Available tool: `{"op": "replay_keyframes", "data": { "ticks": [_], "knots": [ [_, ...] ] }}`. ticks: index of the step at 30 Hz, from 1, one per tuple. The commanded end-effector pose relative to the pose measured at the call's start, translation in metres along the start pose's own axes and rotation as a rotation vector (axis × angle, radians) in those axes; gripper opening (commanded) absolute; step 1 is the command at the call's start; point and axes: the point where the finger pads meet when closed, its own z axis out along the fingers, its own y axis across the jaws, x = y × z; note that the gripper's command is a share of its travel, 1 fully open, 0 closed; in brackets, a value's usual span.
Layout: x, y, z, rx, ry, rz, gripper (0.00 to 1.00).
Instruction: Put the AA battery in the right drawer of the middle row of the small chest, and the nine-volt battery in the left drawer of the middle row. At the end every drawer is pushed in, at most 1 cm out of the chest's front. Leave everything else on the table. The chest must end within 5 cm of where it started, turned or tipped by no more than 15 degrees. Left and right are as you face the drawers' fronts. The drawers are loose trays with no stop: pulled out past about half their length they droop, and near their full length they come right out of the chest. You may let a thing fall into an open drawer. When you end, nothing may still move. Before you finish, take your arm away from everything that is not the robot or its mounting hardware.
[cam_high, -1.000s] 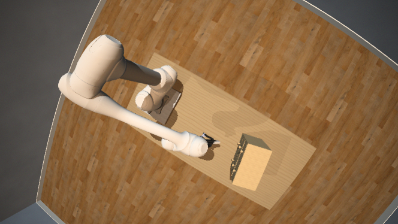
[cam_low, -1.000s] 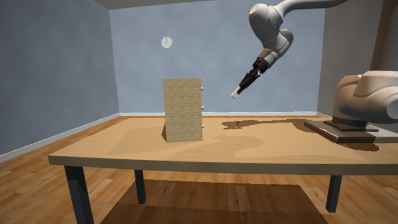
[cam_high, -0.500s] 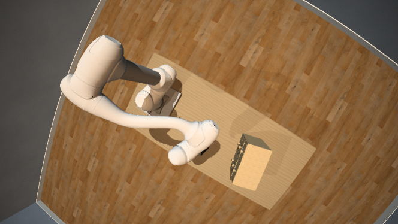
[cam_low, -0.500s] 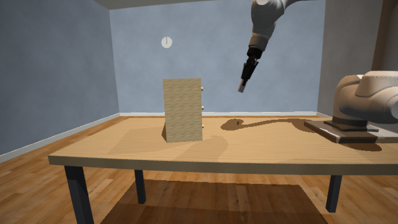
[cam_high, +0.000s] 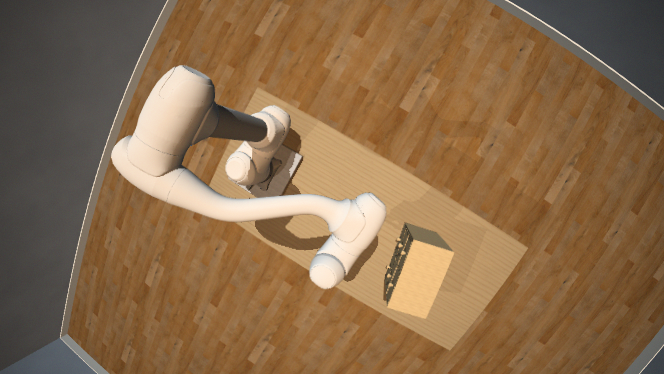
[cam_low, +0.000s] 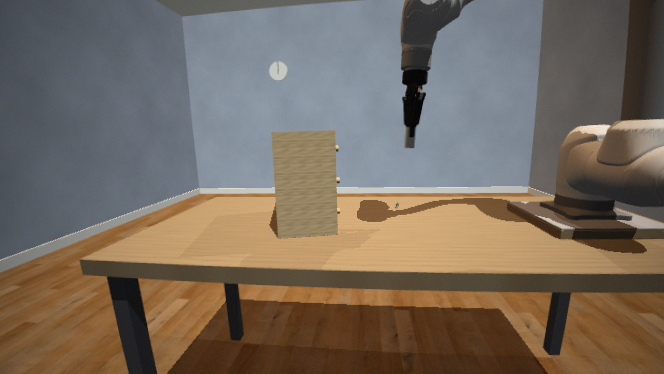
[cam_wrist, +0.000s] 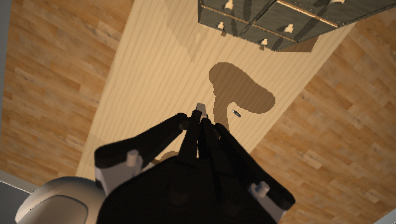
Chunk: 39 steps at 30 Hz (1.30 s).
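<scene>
The small chest (cam_high: 425, 280) (cam_low: 305, 185) (cam_wrist: 320, 25) stands upright on the table; no drawer is seen standing far out. A small dark thing with a grey part (cam_low: 397, 205) (cam_wrist: 236, 113) lies on the table in front of the chest, beside the arm's shadow. It looks like a battery, but is too small to tell which. No second battery can be made out. My gripper (cam_low: 410, 142) (cam_wrist: 199, 109) is shut and empty, pointing down high above the table, out from the drawer fronts. In the top view it is hidden under the arm.
The wooden table (cam_high: 480, 295) (cam_low: 200, 255) carries the chest and the arm's base plate (cam_low: 537, 220). The arm (cam_high: 250, 207) reaches over the table's long edge. Knobs stick out from the chest's front, towards the gripper's side.
</scene>
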Motion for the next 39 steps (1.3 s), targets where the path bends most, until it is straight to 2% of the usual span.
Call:
{"op": "replay_keyframes", "data": {
  "ticks": [1, 22, 23, 39],
  "knots": [
    [-0.0022, -0.0002, -0.0026, -0.003, -0.049, 0.002, 0.0],
    [-0.0037, -0.0002, -0.0044, -0.003, -0.068, 0.002, 0.0],
    [-0.0037, -0.0002, -0.0044, -0.003, -0.068, 0.002, 1.0],
    [-0.0037, -0.0002, -0.0044, -0.003, -0.068, 0.002, 1.0]
  ]
}}
